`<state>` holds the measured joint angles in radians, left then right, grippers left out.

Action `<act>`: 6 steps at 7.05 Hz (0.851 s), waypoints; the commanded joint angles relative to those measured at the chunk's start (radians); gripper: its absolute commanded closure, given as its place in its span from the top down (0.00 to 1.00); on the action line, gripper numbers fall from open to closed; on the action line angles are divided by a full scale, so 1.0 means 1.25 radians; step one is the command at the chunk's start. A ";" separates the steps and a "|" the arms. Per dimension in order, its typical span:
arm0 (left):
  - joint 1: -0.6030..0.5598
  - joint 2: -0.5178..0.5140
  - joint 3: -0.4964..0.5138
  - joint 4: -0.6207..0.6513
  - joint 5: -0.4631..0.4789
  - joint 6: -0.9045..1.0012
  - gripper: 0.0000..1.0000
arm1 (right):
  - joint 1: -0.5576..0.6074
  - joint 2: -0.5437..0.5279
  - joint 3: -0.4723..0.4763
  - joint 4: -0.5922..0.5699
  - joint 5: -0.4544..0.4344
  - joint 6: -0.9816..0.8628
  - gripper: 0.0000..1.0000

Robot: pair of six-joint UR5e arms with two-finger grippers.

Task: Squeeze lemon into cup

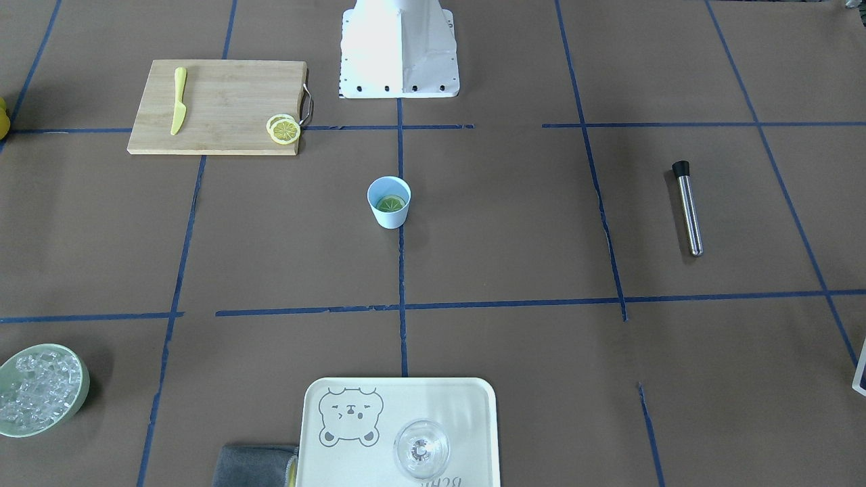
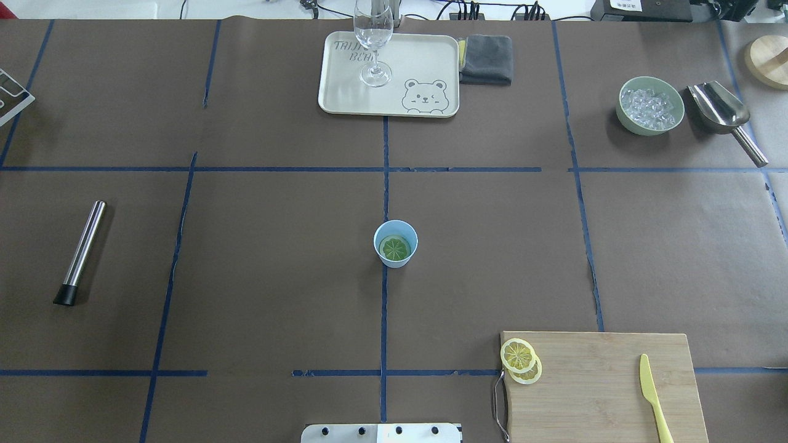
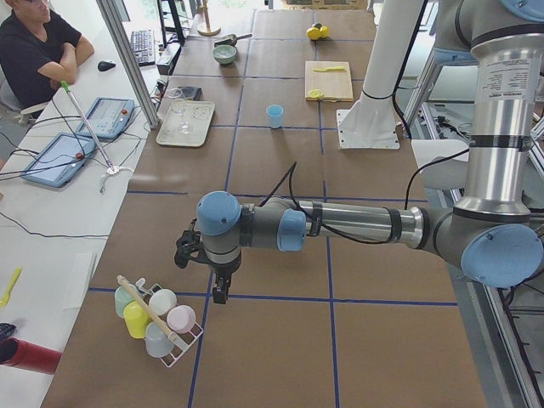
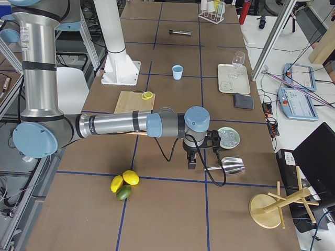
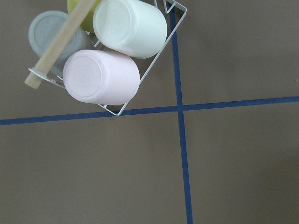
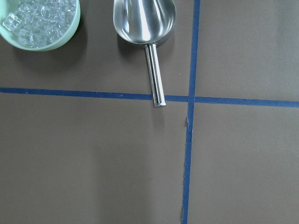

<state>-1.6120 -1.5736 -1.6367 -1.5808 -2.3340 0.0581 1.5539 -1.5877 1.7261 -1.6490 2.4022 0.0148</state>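
The left gripper [image 3: 220, 294] hangs near the mug rack [image 3: 160, 321], the right gripper [image 4: 191, 163] just beside the scoop [image 4: 231, 166]; I cannot tell whether their fingers are spread. Well apart from both stands the cup [image 2: 394, 262], a lime slice [image 2: 394, 247] lying inside.

Table [image 2: 277, 277]: top fully covered in brown paper, with blue tape lines [image 2: 383, 320] laid out as a grid. A white side bench [image 3: 34, 255] runs along the operators' edge and carries two blue tablets [image 3: 106, 116] and loose cables. An aluminium post [image 3: 129, 59] rises between bench and table. A person [image 3: 34, 47] sits at the bench with arms crossed. Light is even and diffuse, shadows soft. The floor [image 4: 15, 183] beyond the table edge looks grey, though it is cluttered and hard to read.
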 commanded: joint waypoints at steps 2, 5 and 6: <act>0.001 0.001 0.002 -0.008 -0.001 0.000 1.00 | 0.000 0.000 0.002 0.007 0.000 0.009 1.00; 0.001 0.000 0.001 -0.009 0.001 0.000 1.00 | 0.000 -0.001 -0.002 0.034 -0.001 0.010 1.00; 0.001 0.000 0.000 -0.009 -0.001 0.000 1.00 | 0.000 -0.001 0.002 0.034 -0.001 0.010 1.00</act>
<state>-1.6107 -1.5733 -1.6354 -1.5922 -2.3336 0.0583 1.5539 -1.5897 1.7257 -1.6082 2.4007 0.0275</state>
